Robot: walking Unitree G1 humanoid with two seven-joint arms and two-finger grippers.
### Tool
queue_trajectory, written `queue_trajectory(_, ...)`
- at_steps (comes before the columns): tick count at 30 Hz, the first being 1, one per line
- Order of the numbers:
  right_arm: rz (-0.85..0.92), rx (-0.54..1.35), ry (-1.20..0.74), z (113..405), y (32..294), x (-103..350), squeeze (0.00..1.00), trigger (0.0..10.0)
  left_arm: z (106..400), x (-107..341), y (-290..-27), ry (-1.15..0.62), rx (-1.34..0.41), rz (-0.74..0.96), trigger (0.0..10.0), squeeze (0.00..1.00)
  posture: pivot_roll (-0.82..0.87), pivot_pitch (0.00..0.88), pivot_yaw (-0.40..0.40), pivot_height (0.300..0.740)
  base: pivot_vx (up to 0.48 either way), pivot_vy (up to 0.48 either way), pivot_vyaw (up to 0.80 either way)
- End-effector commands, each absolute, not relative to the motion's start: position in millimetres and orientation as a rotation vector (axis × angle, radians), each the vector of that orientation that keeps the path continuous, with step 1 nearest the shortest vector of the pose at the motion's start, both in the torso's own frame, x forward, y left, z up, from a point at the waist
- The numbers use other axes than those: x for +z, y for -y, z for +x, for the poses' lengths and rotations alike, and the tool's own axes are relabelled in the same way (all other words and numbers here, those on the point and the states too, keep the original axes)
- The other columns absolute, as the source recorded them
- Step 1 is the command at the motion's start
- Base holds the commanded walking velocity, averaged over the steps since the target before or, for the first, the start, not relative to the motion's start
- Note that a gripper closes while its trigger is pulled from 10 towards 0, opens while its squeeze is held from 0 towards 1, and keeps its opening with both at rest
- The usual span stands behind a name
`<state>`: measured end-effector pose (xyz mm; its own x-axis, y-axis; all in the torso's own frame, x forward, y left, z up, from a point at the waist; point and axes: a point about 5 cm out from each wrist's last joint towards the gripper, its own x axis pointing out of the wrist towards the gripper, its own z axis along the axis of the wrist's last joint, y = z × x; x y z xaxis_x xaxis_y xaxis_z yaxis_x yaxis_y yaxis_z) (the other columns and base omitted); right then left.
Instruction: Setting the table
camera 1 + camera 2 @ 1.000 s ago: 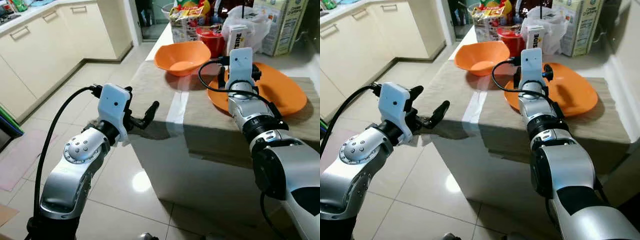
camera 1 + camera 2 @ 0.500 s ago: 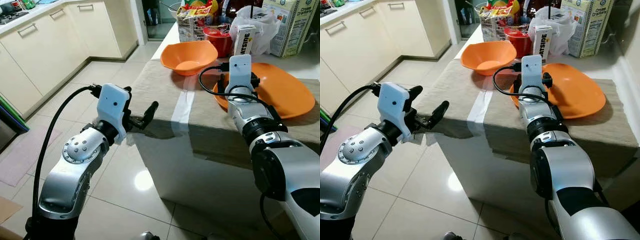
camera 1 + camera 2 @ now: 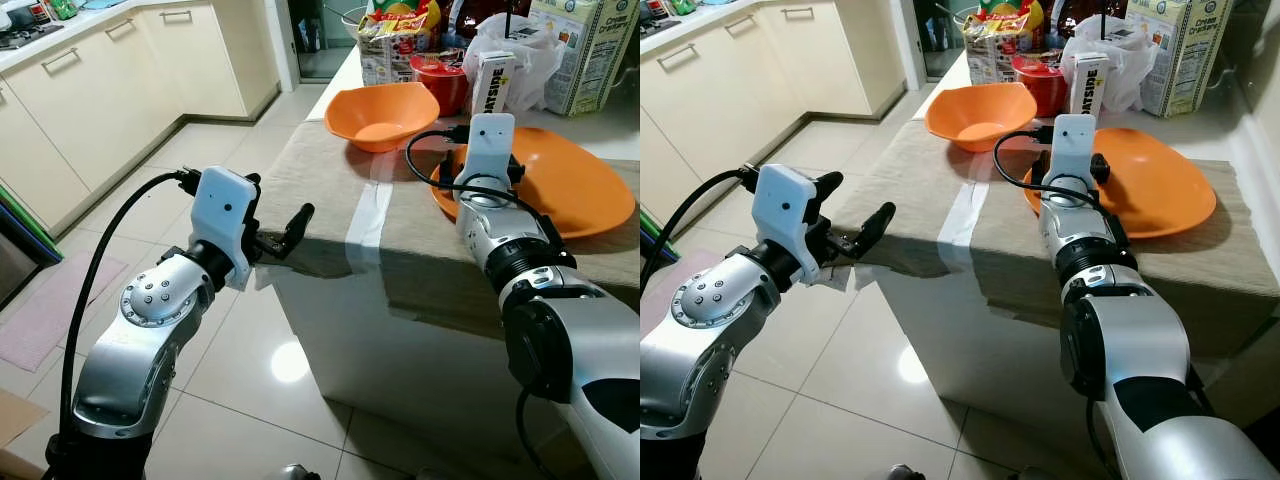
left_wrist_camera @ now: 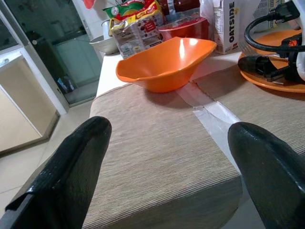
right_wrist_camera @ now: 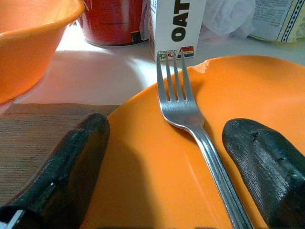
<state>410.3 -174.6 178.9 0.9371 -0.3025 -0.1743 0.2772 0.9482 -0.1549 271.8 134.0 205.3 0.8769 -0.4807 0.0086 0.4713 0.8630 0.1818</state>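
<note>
From the head views the right tool (image 5: 167, 157) is mostly hidden behind its own wrist camera. The wrist view clears it up: fingers spread wide over the orange plate (image 3: 570, 185), straddling a silver fork (image 5: 183, 112) lying on it, gripping nothing. Left tool (image 3: 290, 228) is open too, empty, hovering off the surface (image 3: 320, 190) edge near the orange bowl (image 3: 382, 115).

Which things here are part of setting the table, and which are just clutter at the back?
Job:
- orange plate
- fork lying on the plate, between the right gripper and its open jaws
- orange bowl
- woven mat

Lying about:
- oat milk carton
- red tub
- snack packets
- white bag
- large carton
</note>
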Motion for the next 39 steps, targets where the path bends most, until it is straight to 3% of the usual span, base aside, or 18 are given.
queue_trajectory(1,-0.123,-0.298,-0.312,401.8,173.0,151.5,0.0,10.0,271.2,210.3,-139.5,0.064,-0.484,0.195,10.0,0.0,-0.06,0.011,0.173,0.735,0.0,0.0,0.0)
queue_trajectory(12,0.0,-0.279,-0.413,394.4,164.2,130.2,0.0,9.7,271.0,212.9,-141.5,0.069,-0.487,0.206,10.0,0.0,-0.06,0.011,0.175,0.735,0.0,0.0,0.0)
queue_trajectory(13,0.014,-0.279,-0.424,393.5,164.0,128.1,0.0,0.0,271.0,213.2,-141.7,0.07,-0.487,0.207,10.0,0.0,-0.06,0.011,0.175,0.735,0.0,0.0,0.0)
queue_trajectory(39,0.076,-0.273,-0.451,389.5,161.5,118.6,0.0,0.0,273.0,214.6,-143.4,0.075,-0.488,0.216,10.0,0.0,-0.06,0.004,0.171,0.735,0.0,0.0,0.0)
